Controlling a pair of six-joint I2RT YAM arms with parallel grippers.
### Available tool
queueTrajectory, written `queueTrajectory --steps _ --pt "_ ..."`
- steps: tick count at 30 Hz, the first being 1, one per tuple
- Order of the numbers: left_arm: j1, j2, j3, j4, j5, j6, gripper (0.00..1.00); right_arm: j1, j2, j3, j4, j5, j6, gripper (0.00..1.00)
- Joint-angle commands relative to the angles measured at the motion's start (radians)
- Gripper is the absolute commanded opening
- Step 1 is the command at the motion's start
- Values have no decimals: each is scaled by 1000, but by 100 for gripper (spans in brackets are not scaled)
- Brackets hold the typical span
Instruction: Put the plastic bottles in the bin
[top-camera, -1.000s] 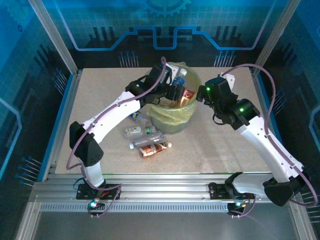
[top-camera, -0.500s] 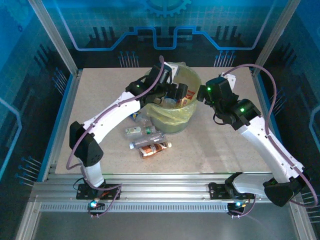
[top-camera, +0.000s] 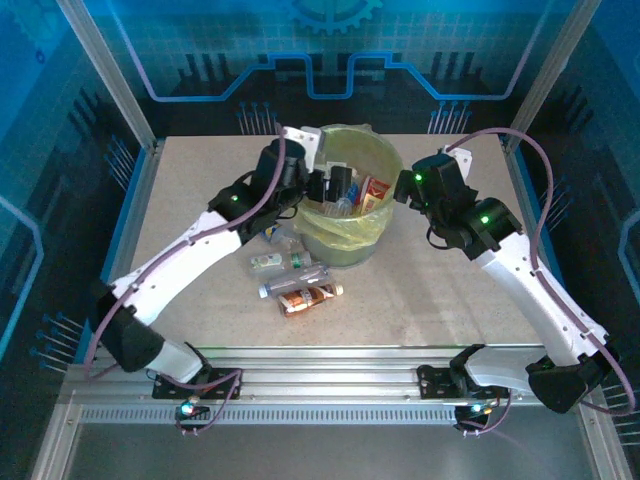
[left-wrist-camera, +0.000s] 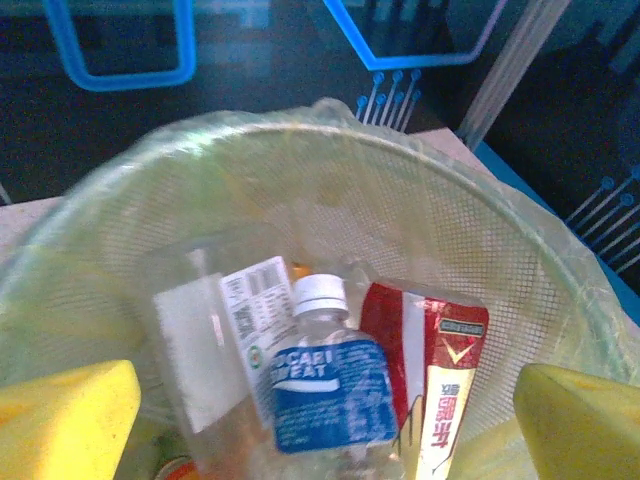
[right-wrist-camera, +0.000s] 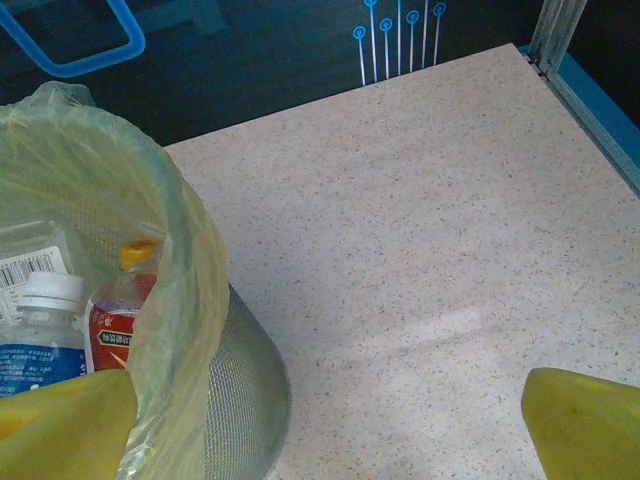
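Plastic bottles: some in the bin, some on the table.

Bin: large round mesh bin (top-camera: 345, 242) lined with a translucent yellow-green bag, at far centre of the speckled beige table (top-camera: 450, 290).

Inside the bin (left wrist view): small clear bottle with blue label and white cap (left-wrist-camera: 325, 385). It sits between a clear bottle with a white barcode label (left-wrist-camera: 215, 350) on its left and a red-and-cream pack (left-wrist-camera: 430, 370) on its right. All three lie close together.

On the table, clustered just near-left of the bin:
- clear bottle against the bin wall (top-camera: 283, 238)
- bottle with a white-green label (top-camera: 267, 262)
- clear bottle lying on its side (top-camera: 298, 281)
- red-brown-labelled bottle (top-camera: 310, 297), nearest of the group

Left end effector (top-camera: 335, 187): over the left side of the bin's mouth. Yellow fingers (left-wrist-camera: 70, 425) are spread wide with nothing gripped.

Right end effector (top-camera: 403, 190): just beside the bin's right wall, above bare table. Fingers (right-wrist-camera: 585, 425) are spread wide and empty. Its left finger overlaps the bag rim in the right wrist view.
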Motion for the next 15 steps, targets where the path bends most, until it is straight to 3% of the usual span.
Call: queueTrajectory --steps 1,7,15 --pt "41 -93 -86 78 -80 -55 99 -12 -4 -5 7 -4 15 100" --pt "119 -214 -237 33 -75 -100 99 -12 -5 -12 6 -7 17 100" --pt "135 -397 -504 11 -1 3 99 -12 -7 -24 -37 1 38 100"
